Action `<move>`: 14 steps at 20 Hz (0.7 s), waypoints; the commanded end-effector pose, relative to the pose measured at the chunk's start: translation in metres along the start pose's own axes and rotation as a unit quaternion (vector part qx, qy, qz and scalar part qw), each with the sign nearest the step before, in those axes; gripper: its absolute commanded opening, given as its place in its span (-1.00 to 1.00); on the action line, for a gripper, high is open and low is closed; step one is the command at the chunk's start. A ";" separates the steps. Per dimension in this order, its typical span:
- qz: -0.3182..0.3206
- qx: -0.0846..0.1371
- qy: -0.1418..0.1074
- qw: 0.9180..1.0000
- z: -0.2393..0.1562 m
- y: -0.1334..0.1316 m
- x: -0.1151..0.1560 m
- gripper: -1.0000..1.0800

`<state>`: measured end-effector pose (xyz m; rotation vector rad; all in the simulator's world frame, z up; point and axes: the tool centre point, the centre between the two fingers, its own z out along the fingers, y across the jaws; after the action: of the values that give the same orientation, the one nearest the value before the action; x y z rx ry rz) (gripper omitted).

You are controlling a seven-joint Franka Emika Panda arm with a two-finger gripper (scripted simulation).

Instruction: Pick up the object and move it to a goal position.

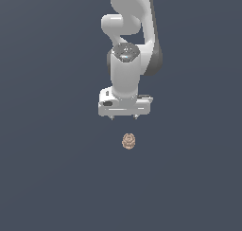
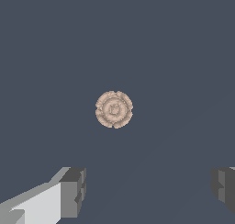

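The object (image 1: 129, 141) is a small tan, lumpy, round thing with ridged rings, lying on the flat dark grey surface. In the wrist view the object (image 2: 114, 109) shows from above as concentric bumpy rings. My white gripper (image 1: 124, 117) hangs above it, slightly toward the exterior view's left, with clear space between them. Its grey fingertips (image 2: 73, 191) stand far apart in the wrist view, and my gripper (image 2: 149, 188) is open with nothing between them.
The white arm (image 1: 127, 45) rises behind the gripper toward the top of the exterior view. The dark grey surface (image 1: 56, 178) spreads all around the object with no other item showing.
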<state>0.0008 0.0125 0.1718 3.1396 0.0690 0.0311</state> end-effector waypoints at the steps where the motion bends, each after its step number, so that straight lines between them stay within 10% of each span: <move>1: 0.000 0.000 0.000 1.000 0.000 0.000 0.000 0.92; 14: 0.019 0.005 -0.009 1.000 0.003 -0.003 0.000 0.92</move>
<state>0.0006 0.0158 0.1702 3.1498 0.0116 0.0039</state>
